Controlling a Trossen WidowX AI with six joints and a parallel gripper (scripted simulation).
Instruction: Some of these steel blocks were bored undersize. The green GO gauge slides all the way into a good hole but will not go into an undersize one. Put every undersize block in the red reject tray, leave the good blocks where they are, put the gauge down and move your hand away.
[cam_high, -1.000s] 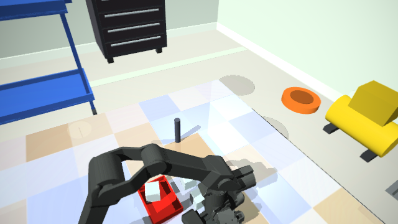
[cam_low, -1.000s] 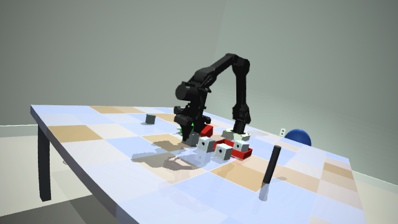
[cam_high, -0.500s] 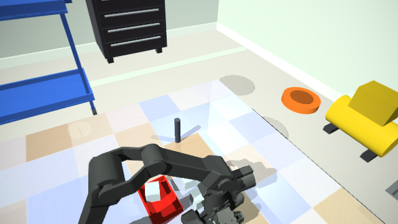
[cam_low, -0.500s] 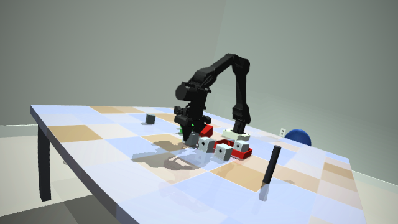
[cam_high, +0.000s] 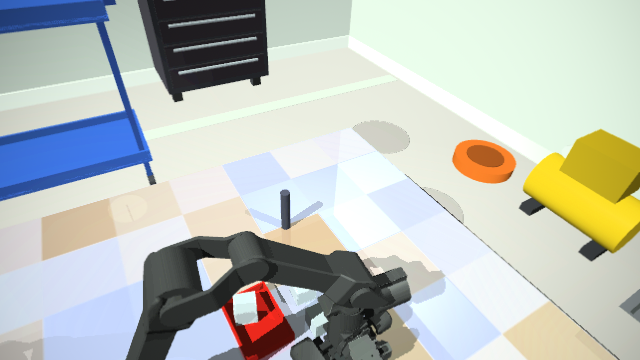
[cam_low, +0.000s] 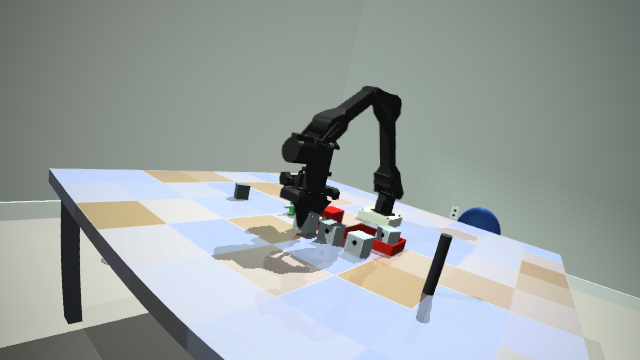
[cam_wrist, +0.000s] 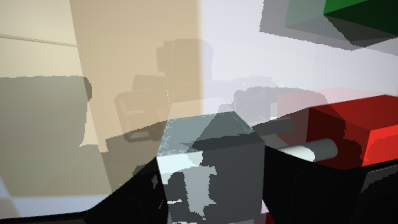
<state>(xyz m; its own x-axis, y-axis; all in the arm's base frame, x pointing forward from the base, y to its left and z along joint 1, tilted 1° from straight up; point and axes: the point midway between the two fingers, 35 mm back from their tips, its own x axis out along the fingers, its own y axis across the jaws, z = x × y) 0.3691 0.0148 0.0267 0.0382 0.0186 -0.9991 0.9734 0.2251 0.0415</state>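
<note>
My gripper (cam_low: 305, 222) (cam_wrist: 205, 150) is low over the table, its fingers shut on a grey steel block (cam_low: 311, 226) (cam_wrist: 215, 172) from both sides. Beside it stand a second steel block (cam_high: 319, 324) (cam_low: 331, 233) and a third (cam_high: 302, 295) (cam_low: 358, 245); bores show in both in the exterior view. Another steel block (cam_high: 245, 307) (cam_low: 391, 235) is in the red reject tray (cam_high: 265, 324) (cam_low: 392, 248). The green gauge (cam_low: 291, 208) (cam_wrist: 365, 20) lies apart from the gripper, partly visible. The held block's bore is hidden.
A red block-shaped piece (cam_low: 333, 214) (cam_wrist: 345, 127) is close to the gripper, with grey pins (cam_wrist: 320, 149) beside it. A dark cube (cam_low: 242, 191) stands farther off. A dark upright post (cam_high: 285, 210) (cam_low: 437, 265) stands on the table.
</note>
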